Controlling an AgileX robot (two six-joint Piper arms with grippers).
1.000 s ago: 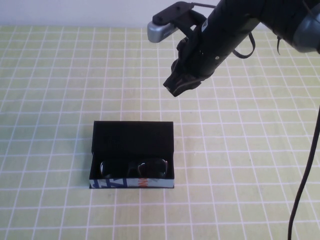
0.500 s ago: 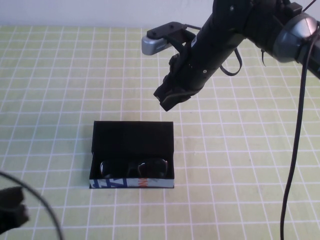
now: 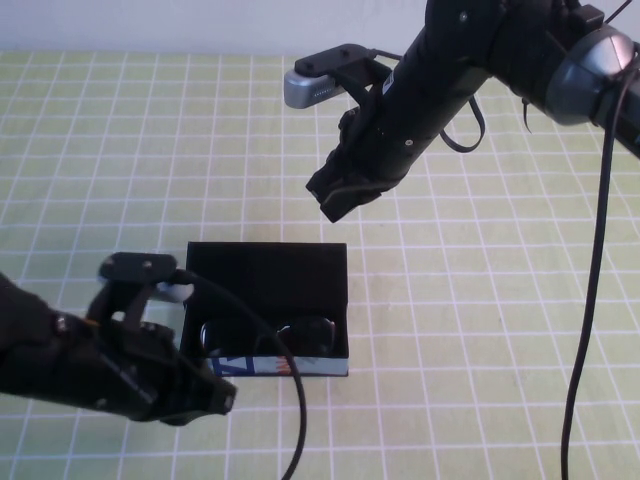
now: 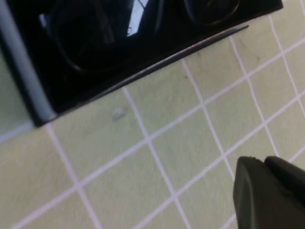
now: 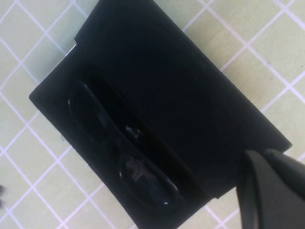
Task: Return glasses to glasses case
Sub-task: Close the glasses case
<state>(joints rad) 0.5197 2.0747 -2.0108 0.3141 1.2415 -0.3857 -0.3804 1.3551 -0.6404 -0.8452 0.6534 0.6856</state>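
The glasses [image 3: 268,335] already lie inside the glasses case [image 3: 265,310], low in the middle of the high view; the lid stands open behind them, so the job left looks like shutting that lid.

The right gripper [image 3: 345,190] hangs in the air above and behind the case, in the upper middle of the frame; its fingers look pressed together and hold nothing. The left gripper [image 3: 205,395] is at the lower left, just beside the front left corner of the case; it is closed and holds nothing.

To shut the lid well, push its top edge gently forward and down; the case may slide, so holding its front side could help.

The table [image 3: 480,330] has lots of free room to the right; the left arm's black cable [image 3: 285,400] loops across the case front and could snag.
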